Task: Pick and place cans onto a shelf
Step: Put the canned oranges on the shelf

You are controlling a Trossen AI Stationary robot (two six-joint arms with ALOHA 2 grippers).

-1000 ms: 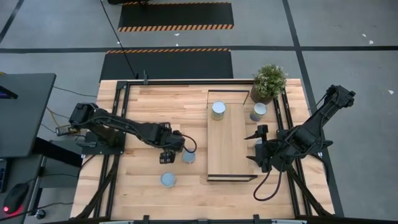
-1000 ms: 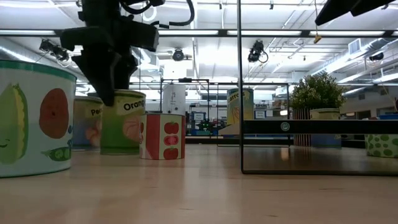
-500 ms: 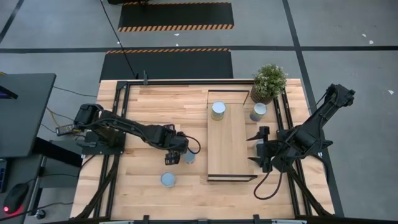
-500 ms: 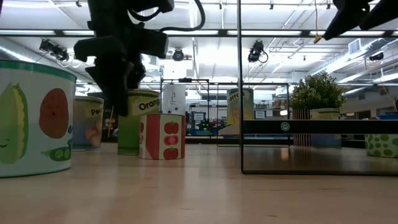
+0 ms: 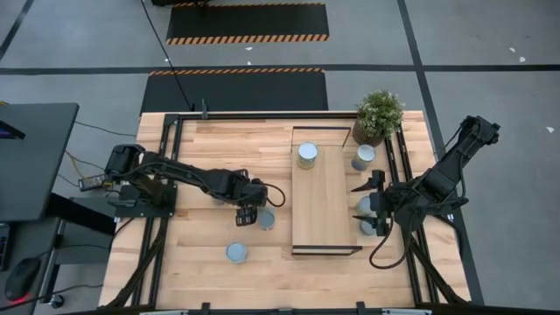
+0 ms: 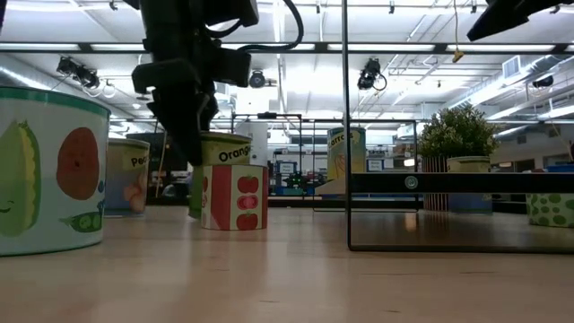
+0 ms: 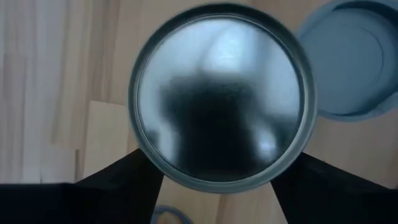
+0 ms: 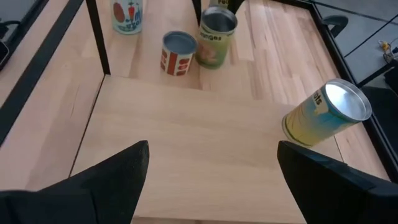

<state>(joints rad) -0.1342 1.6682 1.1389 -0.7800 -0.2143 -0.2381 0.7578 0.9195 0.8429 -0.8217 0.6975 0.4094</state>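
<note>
My left gripper (image 5: 249,214) points down over an upright orange-labelled can (image 7: 221,118), left of the shelf (image 5: 321,210). In the low view this can (image 6: 229,151) stands behind a red tomato can (image 6: 235,196). Another can (image 5: 307,155) stands on the shelf's far end. One more can (image 5: 236,253) stands by the near edge. My right gripper (image 5: 366,208) hangs open above the shelf's near right part, nothing between its fingers (image 8: 118,180). My left gripper comes from above, pointing down, with one finger (image 7: 118,183) on each opposite side of the orange can's wall just below the rim (image 7: 149,163). The can stands upright between them, its base hidden behind the red can in the low view.
The red can (image 5: 265,219) stands right beside the held can, toward the shelf. A peach-labelled can (image 6: 126,175) stands farther back on the left. A potted plant (image 5: 379,115) and a can (image 5: 363,157) sit at the far right. Black rails (image 5: 171,175) line the table's sides.
My left gripper has gone toward the table's right edge, and the orange can has slid along the table with it, coming to stand behind the red can. My right gripper has drawn back slightly toward the table's right edge and rolled a little.
</note>
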